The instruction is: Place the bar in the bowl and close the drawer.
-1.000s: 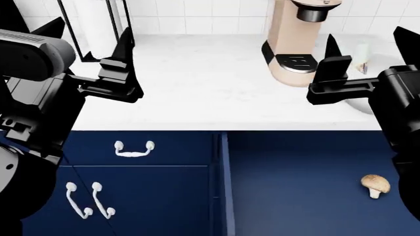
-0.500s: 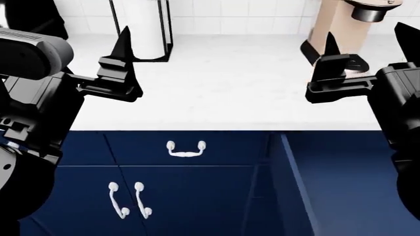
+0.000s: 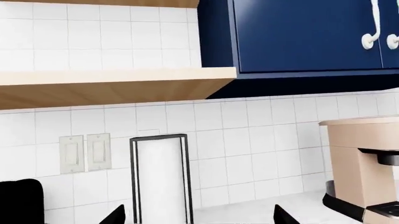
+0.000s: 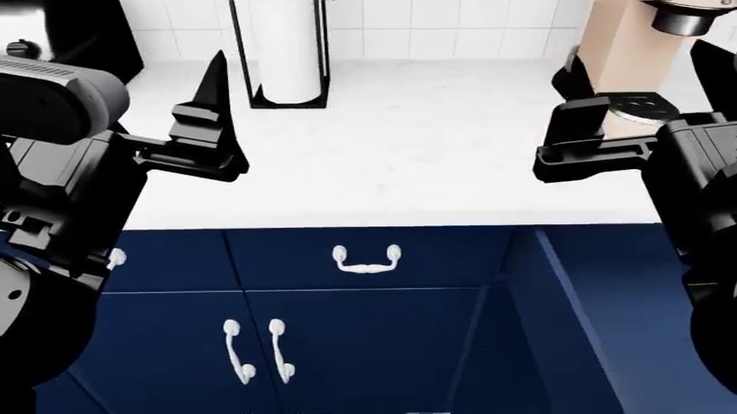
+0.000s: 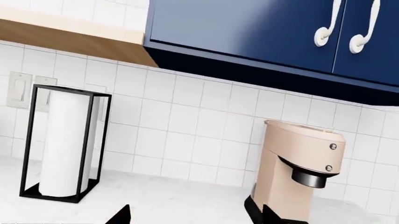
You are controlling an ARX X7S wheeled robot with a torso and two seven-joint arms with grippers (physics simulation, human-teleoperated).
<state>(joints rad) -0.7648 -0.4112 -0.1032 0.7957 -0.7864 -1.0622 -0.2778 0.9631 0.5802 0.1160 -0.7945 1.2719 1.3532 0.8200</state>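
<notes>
Both arms raised over the white counter [image 4: 392, 147].
The left gripper [image 4: 211, 129] and right gripper [image 4: 639, 103] are spread apart, empty; the drawer [image 4: 645, 328] stands open.

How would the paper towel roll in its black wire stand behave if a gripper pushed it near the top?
The paper towel stand is tall with a narrow base, so it would probably tip rather than slide. The open wire frame looks light. The roll inside seems soft, so it would likely dent.
</notes>
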